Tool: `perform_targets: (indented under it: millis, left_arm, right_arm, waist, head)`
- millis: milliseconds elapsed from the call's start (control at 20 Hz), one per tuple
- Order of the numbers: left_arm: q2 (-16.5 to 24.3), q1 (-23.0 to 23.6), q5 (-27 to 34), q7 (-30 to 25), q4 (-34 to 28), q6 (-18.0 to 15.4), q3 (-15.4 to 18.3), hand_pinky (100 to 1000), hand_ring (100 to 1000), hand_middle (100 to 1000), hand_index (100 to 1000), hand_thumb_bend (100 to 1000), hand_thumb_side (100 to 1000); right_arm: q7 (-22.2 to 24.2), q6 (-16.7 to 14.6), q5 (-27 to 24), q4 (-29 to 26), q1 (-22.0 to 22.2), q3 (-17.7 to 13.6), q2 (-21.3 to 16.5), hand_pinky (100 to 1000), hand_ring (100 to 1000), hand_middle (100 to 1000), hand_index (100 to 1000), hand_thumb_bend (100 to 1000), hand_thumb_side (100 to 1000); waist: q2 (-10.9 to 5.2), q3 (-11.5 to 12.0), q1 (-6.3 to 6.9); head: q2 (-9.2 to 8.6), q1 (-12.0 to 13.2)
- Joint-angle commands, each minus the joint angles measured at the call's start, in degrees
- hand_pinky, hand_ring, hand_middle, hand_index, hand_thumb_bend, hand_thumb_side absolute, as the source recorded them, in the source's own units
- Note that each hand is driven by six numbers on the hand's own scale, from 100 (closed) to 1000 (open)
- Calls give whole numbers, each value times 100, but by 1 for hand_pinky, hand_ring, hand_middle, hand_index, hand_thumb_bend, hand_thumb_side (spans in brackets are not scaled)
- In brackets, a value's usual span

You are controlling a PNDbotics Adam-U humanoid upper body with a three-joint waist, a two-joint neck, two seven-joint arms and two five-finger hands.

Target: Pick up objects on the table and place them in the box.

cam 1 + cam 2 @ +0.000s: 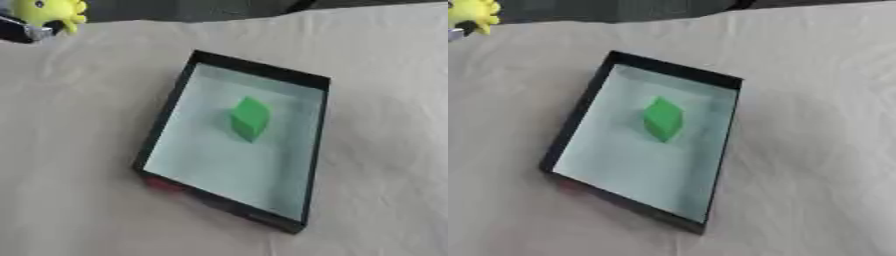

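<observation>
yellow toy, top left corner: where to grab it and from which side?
Judgement only: the yellow toy is cut off by the frame's top edge, with dark and silver parts against its left side. Its rounded body with small nubs suits a wrap around the middle, approached from its open right side. The left hand already holds it.

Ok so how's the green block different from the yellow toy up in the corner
The green block lies inside the black-walled box, on its pale floor; the yellow toy is outside it, at the far left corner of the view, against a dark and silver part that is the left hand. The block is flat-faced and angular, resting on one face; the toy is rounded with small knobs. The block shows whole; the toy is cut off by the picture edge. Both are bright, single-coloured and small.
</observation>
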Motion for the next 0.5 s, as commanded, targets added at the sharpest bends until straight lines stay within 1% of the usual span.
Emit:
perform_targets:
  millis: [50,250,400,500]
  left_arm:
    - [-177,-74,73,-311,-559,-91,-225,502,497,531,571,400,100]
    - [-661,33,159,-635,-1186,-126,-449,496,491,528,567,382,100]
    - [-960,182,379,-901,-1552,-104,-557,490,486,525,564,368,100]
    - [-1138,313,538,-1108,-1740,-90,-619,488,486,525,563,363,100]
  right_arm:
    - [-104,-82,-134,-99,16,-187,-364,1000,951,976,872,100,569]
    - [-221,-165,-317,-20,153,-327,-547,1000,950,974,871,100,555]
    - [-254,-204,-408,59,237,-384,-672,1000,949,973,871,100,551]
    - [-271,-217,-466,147,295,-422,-746,1000,949,972,870,100,545]
  waist:
    - [-253,58,-51]
    - [-455,201,-165]
    - [-610,266,-225]
    - [-722,332,-253]
  head:
    - [193,-161]
    - [334,-466]
    - [425,-526]
    - [445,-521]
